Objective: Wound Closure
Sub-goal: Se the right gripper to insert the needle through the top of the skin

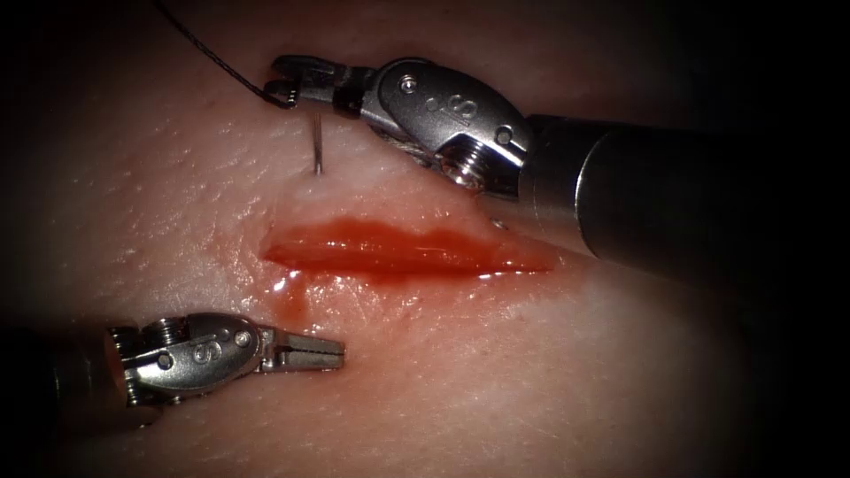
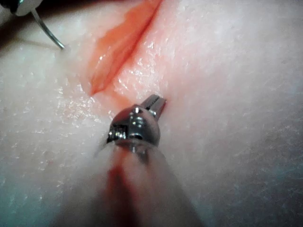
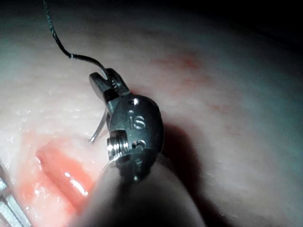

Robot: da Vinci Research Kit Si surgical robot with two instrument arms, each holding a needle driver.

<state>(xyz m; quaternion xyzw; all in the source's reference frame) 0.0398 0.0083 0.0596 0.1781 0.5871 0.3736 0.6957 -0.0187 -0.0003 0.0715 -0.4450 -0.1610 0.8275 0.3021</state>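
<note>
The cut (image 1: 403, 250) lies across the tissue (image 1: 531, 372) as a long red opening, wet with red fluid (image 1: 292, 288) that runs a little down from its left end. I take this cut as the landmark.

Above the cut, near its left end, the right claw (image 1: 285, 78) is pressed together on the needle (image 1: 316, 143), close to the end where the thread (image 1: 212, 53) is joined. From this hold the needle curves down toward the cut, and its point touches the tissue just above the upper edge; I cannot tell if the point is already inside or only rests on the skin. I judge that holding near the thread end leaves almost the whole curve free to turn through the tissue. The thread goes from the claw up and away, on the far side from the cut, so it does not lie across the opening. In the right wrist view the needle (image 3: 98, 128) hangs under the right claw (image 3: 103, 82) with the thread (image 3: 59, 42) rising from it.

Below the cut, also near its left end, the left claw (image 1: 314, 351) is pressed together on nothing, a little apart from the lower edge. Its tip points along the cut, and I think it waits there, near where the needle could come out.
</note>
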